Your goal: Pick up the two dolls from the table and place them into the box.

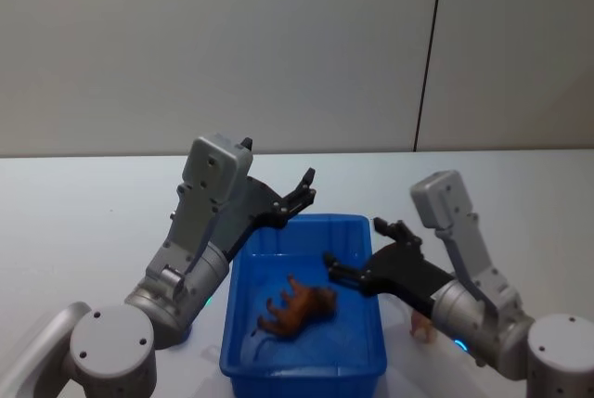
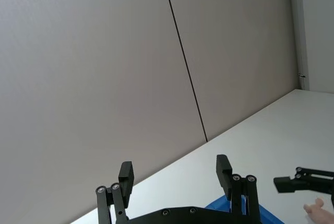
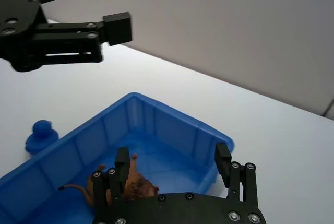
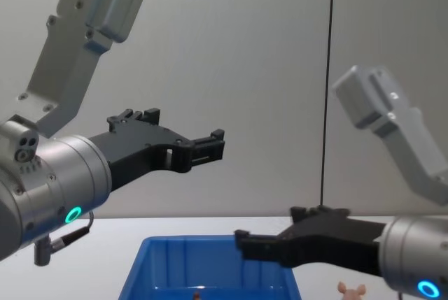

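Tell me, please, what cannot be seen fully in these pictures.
Pale pink toy animal: head view, right arm covers most; chest view, bottom edge cuts it.
Shaggy brown toy animal in bright blue plastic bin: right wrist view, open right gripper over the bin hides part.
Small blue rounded object beside bin: identity unclear.
Open left gripper hangs high above the bin.

The left arm [image 4: 49, 188] and right arm [image 4: 413, 258] are silver-grey cylinders with boxy pale-grey housings, a cyan ring light [image 4: 72, 214] near 6 o'clock on each, and black jaws with small screws.
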